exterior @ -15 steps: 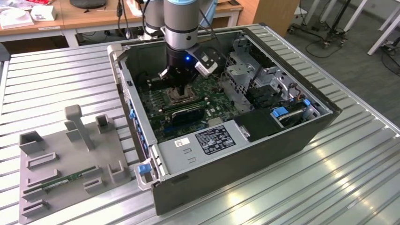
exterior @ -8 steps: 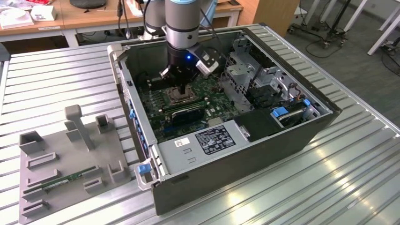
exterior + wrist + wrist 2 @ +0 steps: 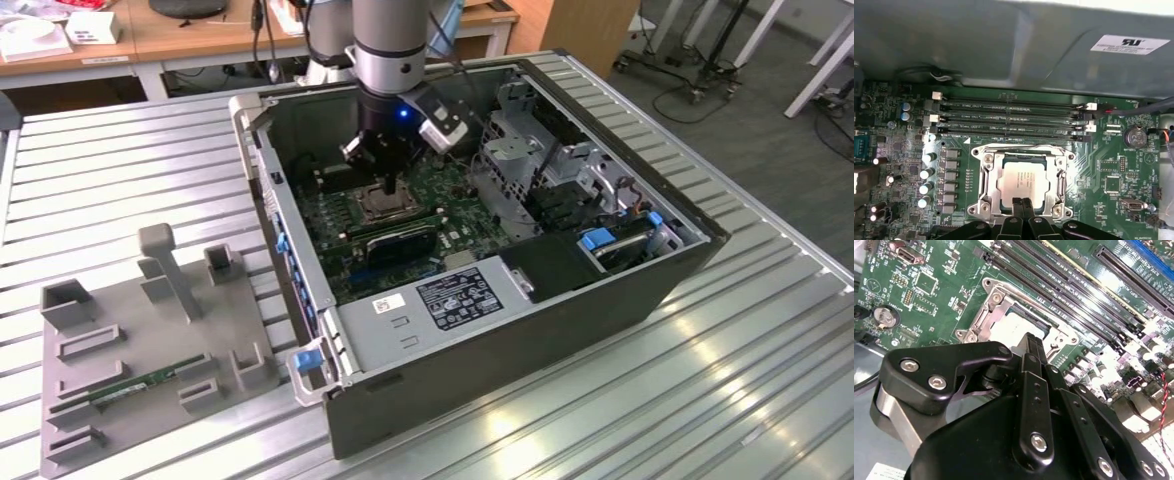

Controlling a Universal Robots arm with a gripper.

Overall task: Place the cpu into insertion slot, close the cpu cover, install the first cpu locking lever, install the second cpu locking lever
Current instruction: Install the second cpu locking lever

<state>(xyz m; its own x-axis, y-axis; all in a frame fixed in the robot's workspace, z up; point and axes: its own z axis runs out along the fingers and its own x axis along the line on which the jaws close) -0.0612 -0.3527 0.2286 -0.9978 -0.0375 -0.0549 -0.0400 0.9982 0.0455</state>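
My gripper: my black two-fingered gripper [image 3: 1022, 204] hangs low inside the open dark grey computer case [image 3: 534, 340], its two fingertips pressed together with nothing between them, right at the near edge of the socket; seen also in the exterior view [image 3: 390, 186] and the second wrist view [image 3: 1033, 347].
Cpu: the small flat square chip with a dull silver-tan metal face [image 3: 1024, 181] lies flat, seated in the socket, square with the frame.
Insertion slot: the small square dark socket ringed by a silver metal frame [image 3: 985, 186] sits on the green circuit board [image 3: 1104, 165], just beside the long narrow black memory slots [image 3: 1009, 120].
Cpu cover: the thin silver square plate with a cut-out middle [image 3: 1021, 153] appears to lie down around the chip; I cannot tell whether it is latched.
Outside the case: a grey slotted holder tray [image 3: 134, 340] lies on the ribbed metal table [image 3: 747, 400], at the exterior view's left.
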